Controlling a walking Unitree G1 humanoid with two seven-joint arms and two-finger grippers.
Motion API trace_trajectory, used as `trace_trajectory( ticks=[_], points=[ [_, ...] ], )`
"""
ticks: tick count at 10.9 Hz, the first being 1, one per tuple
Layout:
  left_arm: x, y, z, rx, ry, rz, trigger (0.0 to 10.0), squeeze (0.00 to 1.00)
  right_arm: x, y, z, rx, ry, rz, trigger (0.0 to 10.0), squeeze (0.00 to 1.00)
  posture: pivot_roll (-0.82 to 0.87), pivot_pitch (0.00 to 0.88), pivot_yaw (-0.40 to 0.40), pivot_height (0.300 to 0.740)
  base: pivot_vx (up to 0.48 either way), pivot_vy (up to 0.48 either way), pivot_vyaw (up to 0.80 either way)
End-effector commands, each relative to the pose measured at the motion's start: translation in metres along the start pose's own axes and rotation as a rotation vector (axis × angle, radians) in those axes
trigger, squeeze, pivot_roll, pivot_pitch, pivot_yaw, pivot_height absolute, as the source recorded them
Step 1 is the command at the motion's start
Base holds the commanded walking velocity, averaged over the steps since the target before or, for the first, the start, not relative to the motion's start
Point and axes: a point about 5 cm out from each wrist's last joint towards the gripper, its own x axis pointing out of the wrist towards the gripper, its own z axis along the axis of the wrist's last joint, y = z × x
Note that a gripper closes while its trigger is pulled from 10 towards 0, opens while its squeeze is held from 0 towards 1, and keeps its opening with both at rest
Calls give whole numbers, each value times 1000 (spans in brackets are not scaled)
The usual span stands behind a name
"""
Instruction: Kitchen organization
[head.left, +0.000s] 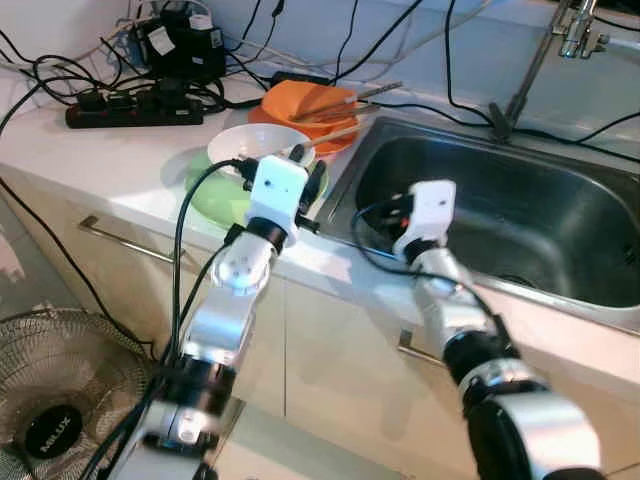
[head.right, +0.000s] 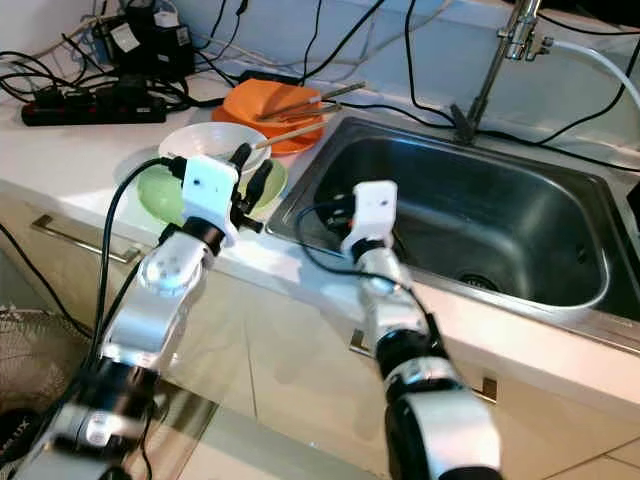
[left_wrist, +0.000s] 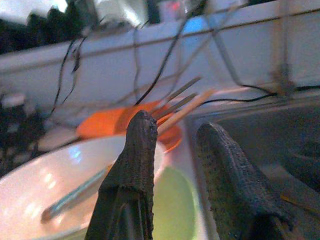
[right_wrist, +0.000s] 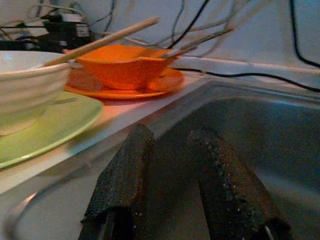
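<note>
A white bowl (head.left: 240, 146) sits on a green plate (head.left: 212, 200) on the counter just left of the steel sink (head.left: 520, 215). A wooden chopstick (right_wrist: 100, 41) leans out of the bowl. Behind them an orange bowl (head.left: 298, 100) stands on an orange plate (right_wrist: 125, 82) with more chopsticks (head.left: 355, 97) across it. My left gripper (left_wrist: 175, 125) is open and hovers at the near right rim of the white bowl, over the green plate, with nothing held. My right gripper (right_wrist: 170, 136) is open and empty, just above the sink by its left wall.
A black power strip (head.left: 135, 112) and tangled cables fill the counter's back left. The faucet (head.left: 565, 35) rises behind the sink. A floor fan (head.left: 55, 400) stands at lower left. Cabinet handles (head.left: 120, 240) run below the counter edge.
</note>
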Motion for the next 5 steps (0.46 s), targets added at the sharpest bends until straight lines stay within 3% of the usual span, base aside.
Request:
trace_trajectory(
  ticks=[1,3,5],
  points=[
    [5,6,1,-29,13,35,10000,0,-1,2,0,9,-4,11,10000,0,223,1,-65,740,0,0,0],
    [17,30,-6,-132,54,143,10000,0,-4,7,-3,14,3,27,10000,0,219,0,-66,740,0,0,0],
    [20,41,-12,-167,86,172,10000,0,-4,7,-2,14,3,27,10000,0,214,4,-67,740,0,0,0]
  ],
)
